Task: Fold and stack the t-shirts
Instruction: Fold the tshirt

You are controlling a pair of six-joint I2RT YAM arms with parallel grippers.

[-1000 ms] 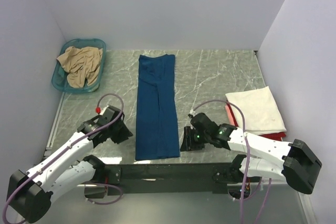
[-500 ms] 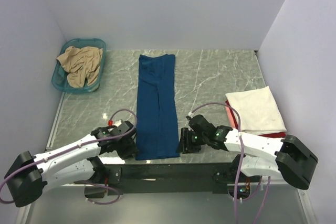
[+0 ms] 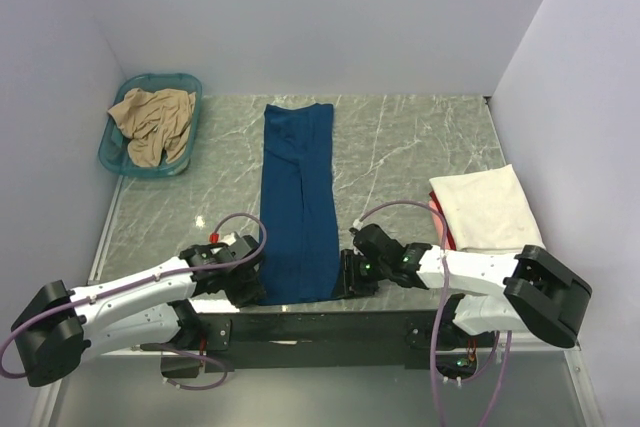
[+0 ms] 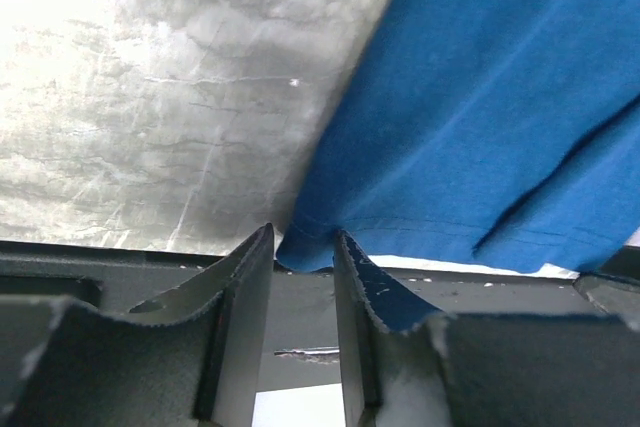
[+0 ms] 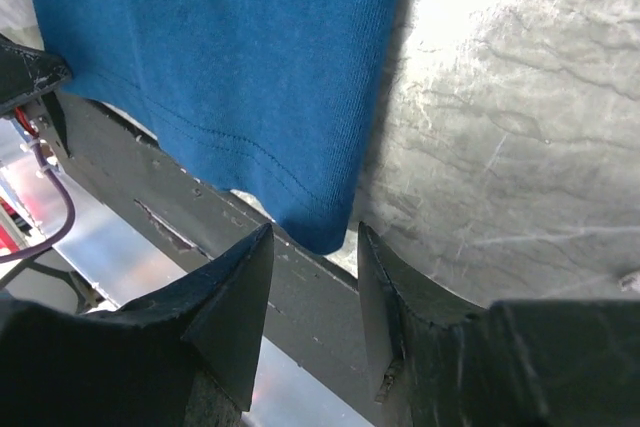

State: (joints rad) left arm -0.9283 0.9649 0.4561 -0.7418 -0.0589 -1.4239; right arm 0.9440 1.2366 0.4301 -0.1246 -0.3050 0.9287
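A dark blue t-shirt (image 3: pixel 297 197) lies folded into a long narrow strip down the middle of the marble table. My left gripper (image 3: pixel 254 287) is at the strip's near left corner. In the left wrist view its fingers stand open, with the blue corner (image 4: pixel 305 250) poking between the tips of the left gripper (image 4: pixel 303 247). My right gripper (image 3: pixel 348 275) is at the near right corner, also open, with the hem corner (image 5: pixel 322 230) lying between the tips of the right gripper (image 5: pixel 313 242). A tan t-shirt (image 3: pixel 152 124) is bunched in the basket. A folded cream-white t-shirt (image 3: pixel 487 207) tops a red one (image 3: pixel 525 259).
The teal plastic basket (image 3: pixel 112 155) stands at the far left, near the side wall. A black mounting bar (image 3: pixel 320 328) runs along the table's near edge, just under both grippers. The folded stack sits against the right wall.
My left arm has swung right and down to the strip's near left corner. The right gripper has slid a little left to the near right corner. The shirt has not moved.
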